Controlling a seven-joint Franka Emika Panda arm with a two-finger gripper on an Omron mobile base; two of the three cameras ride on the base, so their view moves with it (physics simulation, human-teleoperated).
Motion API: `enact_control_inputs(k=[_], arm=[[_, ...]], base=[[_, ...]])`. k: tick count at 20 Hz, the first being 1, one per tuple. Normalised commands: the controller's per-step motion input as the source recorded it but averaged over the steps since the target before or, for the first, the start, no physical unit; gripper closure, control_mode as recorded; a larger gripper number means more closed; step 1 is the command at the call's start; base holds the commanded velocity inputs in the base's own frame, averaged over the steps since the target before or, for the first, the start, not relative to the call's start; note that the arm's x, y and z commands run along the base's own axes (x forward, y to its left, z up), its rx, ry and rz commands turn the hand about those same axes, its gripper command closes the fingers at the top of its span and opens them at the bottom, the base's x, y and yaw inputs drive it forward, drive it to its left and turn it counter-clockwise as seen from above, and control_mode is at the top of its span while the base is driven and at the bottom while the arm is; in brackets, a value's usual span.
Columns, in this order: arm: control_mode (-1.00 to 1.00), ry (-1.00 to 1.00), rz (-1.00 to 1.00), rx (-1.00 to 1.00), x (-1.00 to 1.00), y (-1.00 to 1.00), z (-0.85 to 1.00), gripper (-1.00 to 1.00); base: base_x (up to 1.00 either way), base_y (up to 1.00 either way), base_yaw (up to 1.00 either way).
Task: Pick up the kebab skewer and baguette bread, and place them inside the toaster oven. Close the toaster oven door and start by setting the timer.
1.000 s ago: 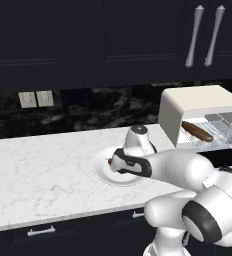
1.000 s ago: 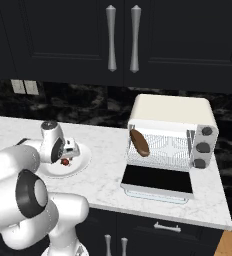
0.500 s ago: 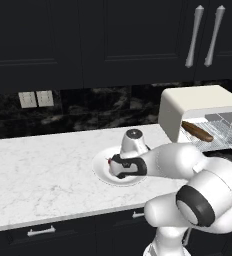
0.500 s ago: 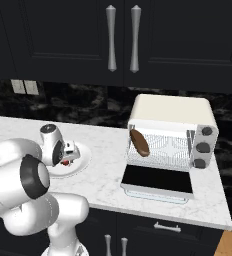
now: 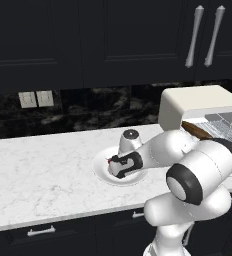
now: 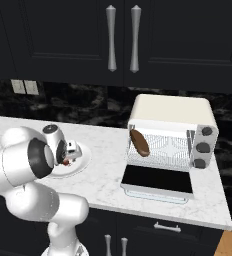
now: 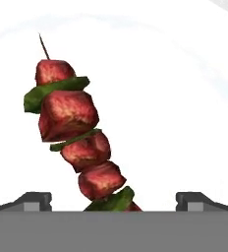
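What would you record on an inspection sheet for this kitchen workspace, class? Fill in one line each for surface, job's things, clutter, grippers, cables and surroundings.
Surface: white marble counter, holding a white plate and the toaster oven.
Job's things: kebab skewer lies on the plate; baguette bread is already on the oven's wire rack; toaster oven door is folded down open.
Clutter: nothing seen.
Grippers: gripper is open, low over the plate, one fingertip on each side of the skewer, not closed on it.
Cables: nothing seen.
Surroundings: dark upper cabinets with silver handles, black stone backsplash with wall outlets.
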Motion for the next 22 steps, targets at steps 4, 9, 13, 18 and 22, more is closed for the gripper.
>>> enact_control_inputs(k=[4, 9, 13, 18, 22], arm=[[-1.00, 0.00, 0.00, -0.01, 0.24, 0.00, -0.08, -1.00], [-1.00, 0.00, 0.00, 0.00, -0.06, 0.00, -0.24, 1.00], [-1.00, 0.00, 0.00, 0.00, -0.29, -0.05, -0.09, 1.00], [-1.00, 0.00, 0.00, 0.00, -0.08, -0.27, 0.07, 1.00], [-1.00, -0.05, 0.00, 0.04, -0.08, -0.51, 0.57, 1.00]], base=[[0.00, 0.00, 0.00], [0.00, 0.00, 0.00], [0.00, 0.00, 0.00], [0.00, 0.00, 0.00], [0.00, 0.00, 0.00]])
